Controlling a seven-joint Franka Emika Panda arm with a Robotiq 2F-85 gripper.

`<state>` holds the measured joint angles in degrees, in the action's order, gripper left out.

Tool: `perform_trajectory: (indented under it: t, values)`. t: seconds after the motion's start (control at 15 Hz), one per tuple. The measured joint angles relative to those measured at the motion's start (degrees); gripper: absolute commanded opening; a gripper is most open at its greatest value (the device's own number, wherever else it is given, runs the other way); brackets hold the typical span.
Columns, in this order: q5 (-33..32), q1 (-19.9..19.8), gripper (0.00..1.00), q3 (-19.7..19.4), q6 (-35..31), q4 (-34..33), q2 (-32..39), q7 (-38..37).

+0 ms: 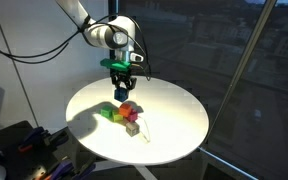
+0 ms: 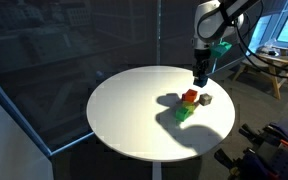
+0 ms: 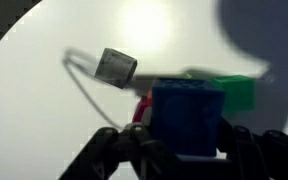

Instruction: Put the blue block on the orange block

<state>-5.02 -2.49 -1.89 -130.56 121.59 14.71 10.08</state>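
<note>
Blue block point(image 3: 187, 115): gripped between the jaws of the gripper point(image 1: 121, 90), clear of the table point(image 1: 174, 110), evidently so that it can be lowered onto the orange block point(image 2: 190, 97) seen just beneath the gripper.

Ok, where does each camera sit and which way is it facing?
Exterior view: beside the table, angled down onto it; arm enters upper left, gripper above the orange block.
Exterior view: another side, angled down; arm enters upper right, gripper near the orange block.
Wrist view: on the wrist, looking down past the fingers at the held blue block.
Shared: all three show the green block and grey cube.
</note>
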Motion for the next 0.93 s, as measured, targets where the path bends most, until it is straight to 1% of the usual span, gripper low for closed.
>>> perform_trajectory:
  t: [0.6, 0.93]
  values:
    - [-0.4, 0.0, 0.3, 0.1, -5.5, 0.9, 1.6, 0.0]
    - [-0.4, 0.1, 0.3, 0.2, -6.1, -0.1, 3.7, -0.1]
